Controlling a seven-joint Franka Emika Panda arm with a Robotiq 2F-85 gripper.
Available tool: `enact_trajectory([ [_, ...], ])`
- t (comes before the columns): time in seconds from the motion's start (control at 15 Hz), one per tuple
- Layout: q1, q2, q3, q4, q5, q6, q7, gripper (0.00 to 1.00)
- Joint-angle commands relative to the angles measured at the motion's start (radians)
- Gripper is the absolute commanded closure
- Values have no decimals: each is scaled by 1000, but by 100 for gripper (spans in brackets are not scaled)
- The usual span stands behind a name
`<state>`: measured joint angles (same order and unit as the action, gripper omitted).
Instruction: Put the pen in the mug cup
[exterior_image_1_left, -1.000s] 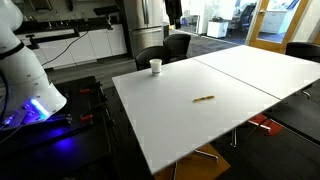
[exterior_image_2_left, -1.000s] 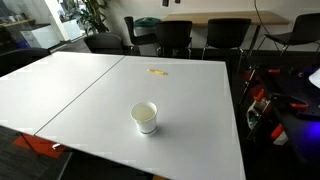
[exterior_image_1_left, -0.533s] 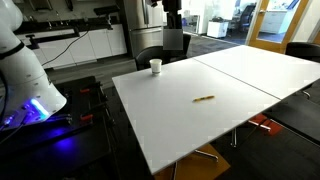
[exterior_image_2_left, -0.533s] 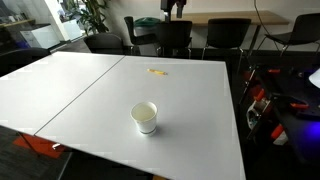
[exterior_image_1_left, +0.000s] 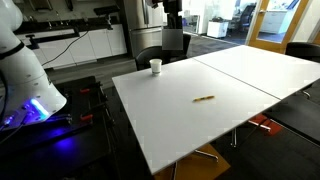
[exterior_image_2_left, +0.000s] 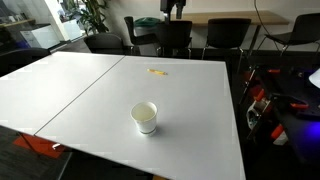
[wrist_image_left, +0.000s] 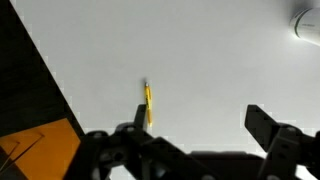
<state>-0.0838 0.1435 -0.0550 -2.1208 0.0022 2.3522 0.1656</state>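
Observation:
The thin yellowish pen (exterior_image_1_left: 204, 99) lies flat on the white table (exterior_image_1_left: 230, 115), apart from the small white mug cup (exterior_image_1_left: 155, 66), which stands upright near a table corner. Both also show in an exterior view: the pen (exterior_image_2_left: 157, 71) and the cup (exterior_image_2_left: 145, 117). My gripper (exterior_image_1_left: 172, 14) hangs high above the table, also visible at the top of an exterior view (exterior_image_2_left: 178, 8). In the wrist view the gripper (wrist_image_left: 200, 130) is open and empty. The pen (wrist_image_left: 148, 103) lies far below, near one finger's tip, and the cup (wrist_image_left: 308, 22) is at the right edge.
Black chairs (exterior_image_2_left: 175, 38) stand along the table's far edge, and one (exterior_image_1_left: 165, 50) stands behind the cup. A white robot base with blue light (exterior_image_1_left: 35, 100) stands beside the table. An orange object (wrist_image_left: 40, 150) lies on the dark floor past the table edge.
The gripper has come a little lower into both exterior views since a second ago, then stayed still. The pen and cup have not moved.

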Motion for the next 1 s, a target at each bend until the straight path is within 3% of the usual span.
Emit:
enact_trajectory([
  [0.0,-17,137,-13,136,65,-4,-83,0],
  [0.47,-52,416,-21,409,73,-34,-103,0],
  [0.93,-101,611,4,580,94,-14,-163,0],
])
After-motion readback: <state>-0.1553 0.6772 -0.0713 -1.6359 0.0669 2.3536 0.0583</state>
